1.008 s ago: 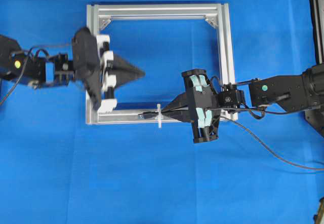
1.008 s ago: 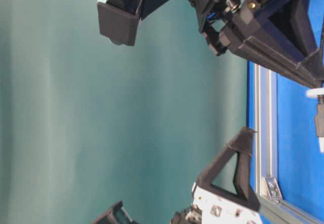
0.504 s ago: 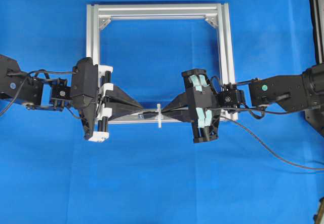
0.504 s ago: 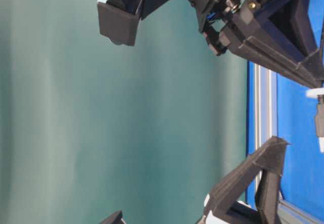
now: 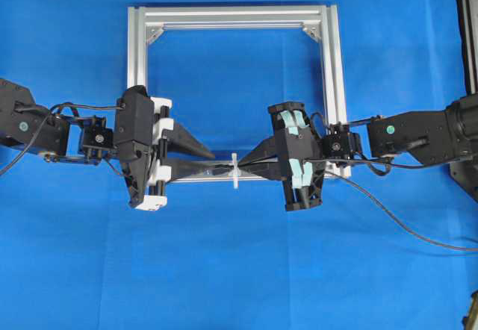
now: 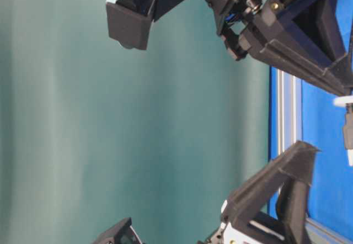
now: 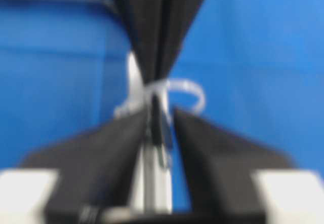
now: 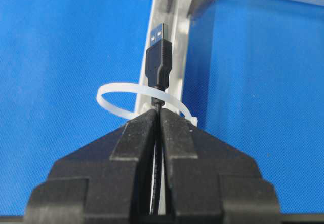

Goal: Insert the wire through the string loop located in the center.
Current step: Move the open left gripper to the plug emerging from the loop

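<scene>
The wire [image 8: 158, 64] was light and limp, with only its plug stiff. The plug had already passed through the string loop [image 8: 132, 100] on the frame bar [image 5: 194, 179]. The right end effector [image 8: 158, 113] pinched the wire just behind the loop. The left end effector [image 5: 212, 161] stood partly open around the plug, the best place to grip.
</scene>
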